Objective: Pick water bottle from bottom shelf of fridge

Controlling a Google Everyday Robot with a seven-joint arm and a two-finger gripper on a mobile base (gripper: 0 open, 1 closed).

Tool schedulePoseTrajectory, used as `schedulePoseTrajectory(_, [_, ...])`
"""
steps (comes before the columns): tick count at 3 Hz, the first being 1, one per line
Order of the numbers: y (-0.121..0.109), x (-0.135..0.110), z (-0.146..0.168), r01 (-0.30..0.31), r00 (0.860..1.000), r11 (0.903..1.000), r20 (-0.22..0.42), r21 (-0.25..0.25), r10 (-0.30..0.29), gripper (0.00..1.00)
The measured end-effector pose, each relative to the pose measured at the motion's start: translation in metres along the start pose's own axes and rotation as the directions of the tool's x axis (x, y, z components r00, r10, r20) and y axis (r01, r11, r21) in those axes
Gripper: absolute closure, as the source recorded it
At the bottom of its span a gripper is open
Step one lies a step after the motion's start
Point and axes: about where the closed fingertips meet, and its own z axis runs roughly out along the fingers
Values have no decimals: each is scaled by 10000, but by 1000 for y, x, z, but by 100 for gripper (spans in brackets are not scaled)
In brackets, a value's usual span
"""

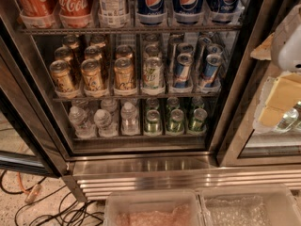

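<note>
Dark fridge (141, 166) interior: upright water bottle (130, 117) stood on bottom shelf (117, 137), well left of the gripper (282, 98). Its grip could not be told.

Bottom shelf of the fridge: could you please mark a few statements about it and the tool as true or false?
1. The water bottles stand on the left part of the bottom shelf. True.
2. The tool is inside the fridge, touching a water bottle. False: it is at the right edge of the view, outside the fridge opening and apart from the water bottles.
3. The gold cans share the bottom shelf with the water bottles. False: they stand one shelf higher; it is the green cans that share the bottom shelf.
4. The green cans stand to the right of the water bottles. True.
</note>
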Motion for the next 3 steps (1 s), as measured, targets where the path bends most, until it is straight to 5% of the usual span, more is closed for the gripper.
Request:
schedulePoseTrajectory(2, [0, -2, 14, 67, 9993, 9996, 375, -262, -57, 0])
schedulePoseTrajectory(3, [19, -27, 56, 584, 9962, 9945, 690, -864, -525, 0])
